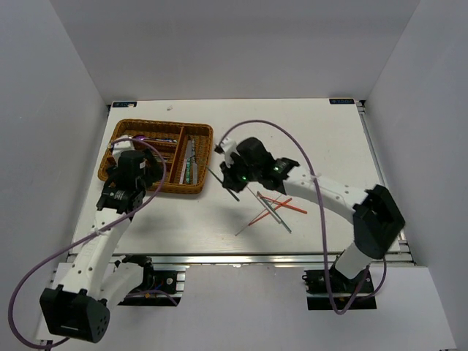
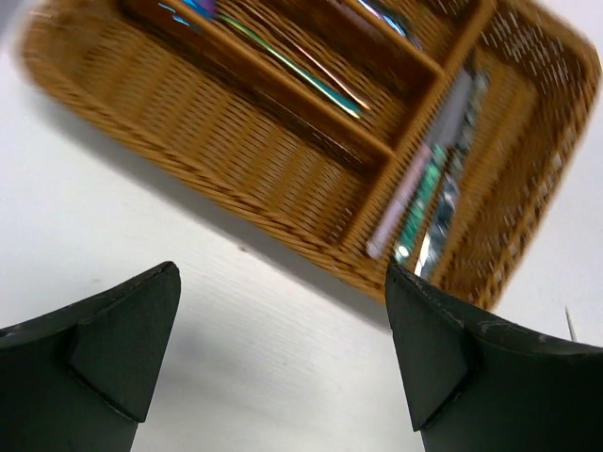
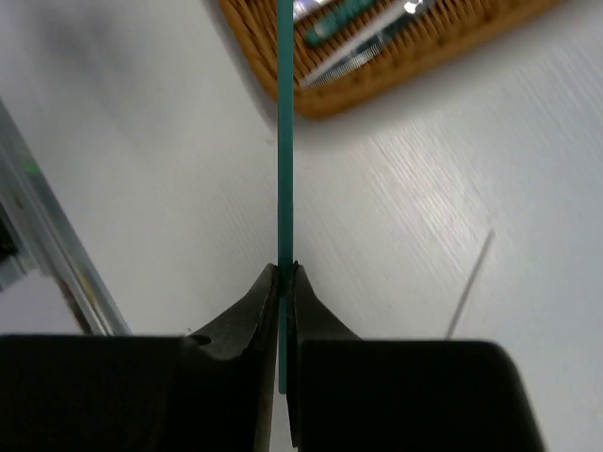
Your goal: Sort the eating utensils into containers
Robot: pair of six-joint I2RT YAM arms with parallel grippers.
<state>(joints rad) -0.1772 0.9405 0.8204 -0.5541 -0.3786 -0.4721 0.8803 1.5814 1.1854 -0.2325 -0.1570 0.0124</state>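
The right hand [image 3: 285, 273] is clamped shut on a single green chopstick [image 3: 285, 141], pinching it near its middle so one half points toward the woven wicker tray [image 1: 168, 124]. That grip looks chosen for feeding the stick lengthwise into one of the tray's long sections. The chopstick's far tip sits just beside the tray's right-hand wall and is not yet over it. The right arm bends in from its base and reaches leftward across the middle of the counter [image 1: 329, 146], wrist turned toward the tray. Near it, a loose cross of orange and grey chopsticks [image 1: 272, 207] waits unsorted. The left arm is stretched forward, its left hand [image 2: 283, 348] spread open and holding nothing, poised at the tray's near edge above cutlery [image 2: 415, 202] already lying in its sections.
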